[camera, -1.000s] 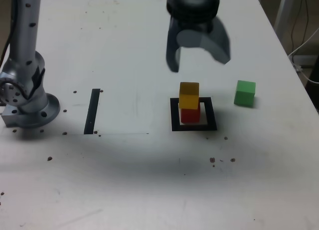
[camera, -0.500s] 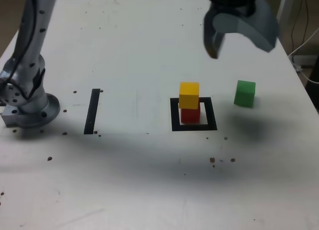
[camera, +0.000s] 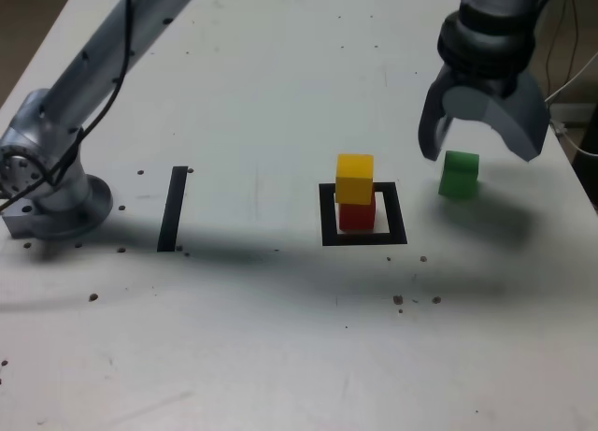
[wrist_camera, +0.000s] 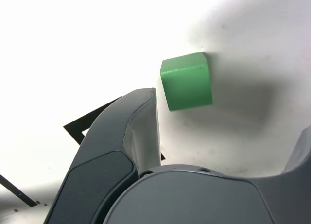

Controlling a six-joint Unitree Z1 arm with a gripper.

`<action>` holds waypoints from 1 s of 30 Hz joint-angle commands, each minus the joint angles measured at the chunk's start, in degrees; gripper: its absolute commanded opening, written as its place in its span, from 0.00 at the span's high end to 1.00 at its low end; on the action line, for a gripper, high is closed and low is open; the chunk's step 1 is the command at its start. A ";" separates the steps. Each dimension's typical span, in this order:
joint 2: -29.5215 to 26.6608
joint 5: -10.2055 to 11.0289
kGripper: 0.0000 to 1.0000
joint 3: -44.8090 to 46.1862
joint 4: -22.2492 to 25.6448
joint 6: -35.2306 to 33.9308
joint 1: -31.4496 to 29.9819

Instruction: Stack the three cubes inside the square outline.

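Jaws (camera: 481, 150) spread above green cube (camera: 459, 173).

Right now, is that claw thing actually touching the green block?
Apart. In the wrist view, bare white table shows between the green cube and the nearer finger of the open gripper; the cube sits in the space between the jaws, ungrasped.

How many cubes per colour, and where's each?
Yellow cube: 1, stacked on the red one
Red cube: 1, inside the square outline
Green cube: 1, on the table below the open pincer
Total: 3
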 commanded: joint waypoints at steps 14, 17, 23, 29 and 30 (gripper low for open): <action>6.73 -3.50 0.20 -2.17 1.83 1.85 2.40; 7.93 -4.52 0.35 -2.41 2.40 1.72 2.95; 8.44 -4.63 0.73 -2.80 2.57 1.32 3.21; 8.29 -4.50 0.83 -3.22 2.59 1.31 3.07; 8.27 -4.51 0.83 -3.25 2.62 1.31 3.07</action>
